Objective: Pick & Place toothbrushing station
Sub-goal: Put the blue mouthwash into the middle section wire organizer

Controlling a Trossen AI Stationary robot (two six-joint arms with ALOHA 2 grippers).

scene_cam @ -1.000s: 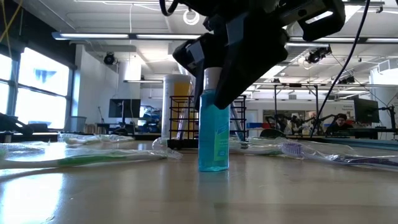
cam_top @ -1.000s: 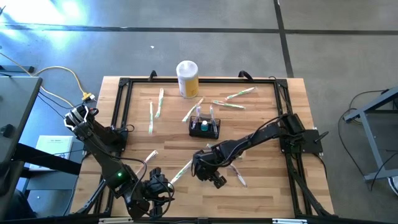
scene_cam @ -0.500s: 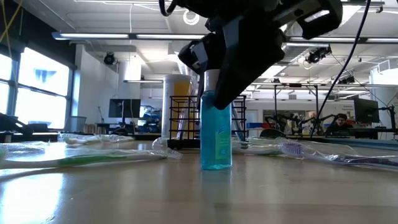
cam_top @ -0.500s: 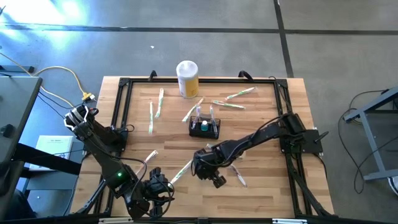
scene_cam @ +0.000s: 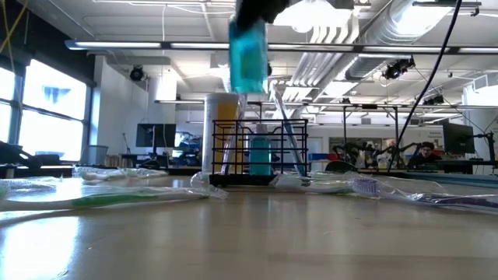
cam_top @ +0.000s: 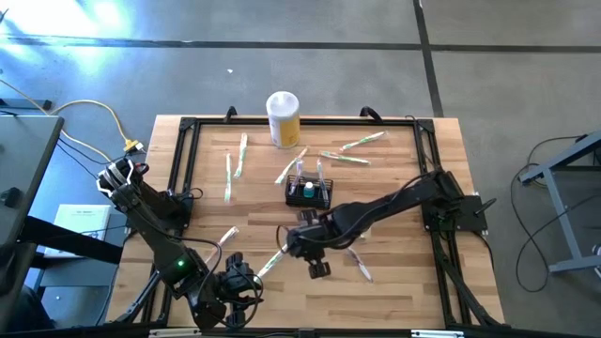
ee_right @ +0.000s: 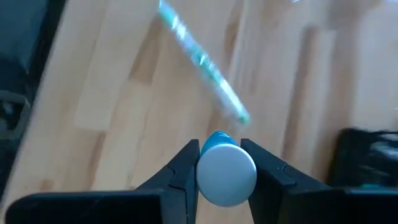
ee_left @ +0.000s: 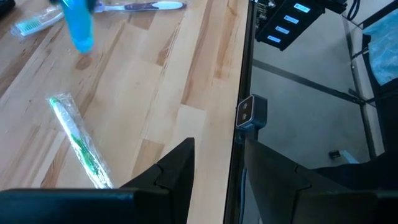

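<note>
A small blue bottle (ee_right: 225, 171) with a white cap is clamped in the right tool (ee_right: 225, 163) and held above the counter (cam_top: 394, 291), in front of the black wire basket (cam_top: 309, 193). The basket stands mid-counter, in front of a tall yellow-and-white canister (cam_top: 283, 117). The left tool (ee_left: 214, 165) is parked at the counter's near left edge, fingers apart, nothing held
</note>
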